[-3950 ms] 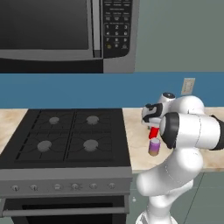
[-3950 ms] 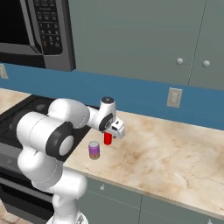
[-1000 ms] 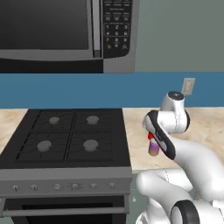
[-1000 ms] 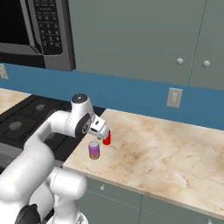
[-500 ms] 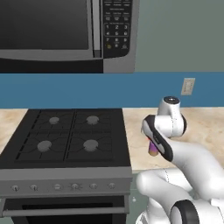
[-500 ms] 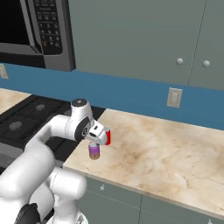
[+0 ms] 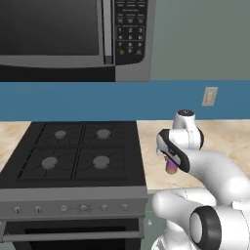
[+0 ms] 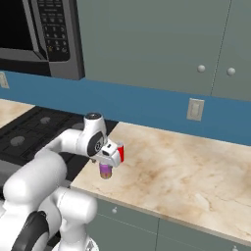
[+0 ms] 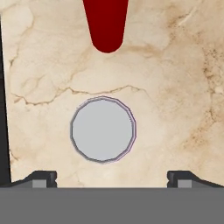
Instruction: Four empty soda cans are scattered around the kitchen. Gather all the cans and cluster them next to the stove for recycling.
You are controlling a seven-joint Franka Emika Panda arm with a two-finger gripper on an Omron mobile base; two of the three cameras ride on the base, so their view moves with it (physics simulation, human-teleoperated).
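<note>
A purple soda can (image 8: 105, 171) stands upright on the marble counter just right of the stove (image 7: 83, 156). Close behind it stands a red soda can (image 8: 120, 153), half hidden by my hand. My gripper (image 8: 106, 163) hangs straight above the purple can and points down, open. In the hand view the purple can's silvery top (image 9: 103, 129) lies centred between my fingertips (image 9: 43, 177), which stand wide apart and do not touch it. The red can (image 9: 106, 24) rises beyond it. From the left base view, the purple can (image 7: 172, 169) peeks out under my gripper (image 7: 171, 161).
The beige counter (image 8: 186, 171) stretches away to the right. A microwave (image 7: 73, 39) hangs above the stove, and a wall outlet (image 8: 195, 109) sits on the blue backsplash. The stove's dark edge (image 9: 3, 109) runs along the left of the hand view.
My hand has turned and shifted slightly down and forward, from beside the red can to above the purple can. Both cans stay where they were. The jaws stay open.
</note>
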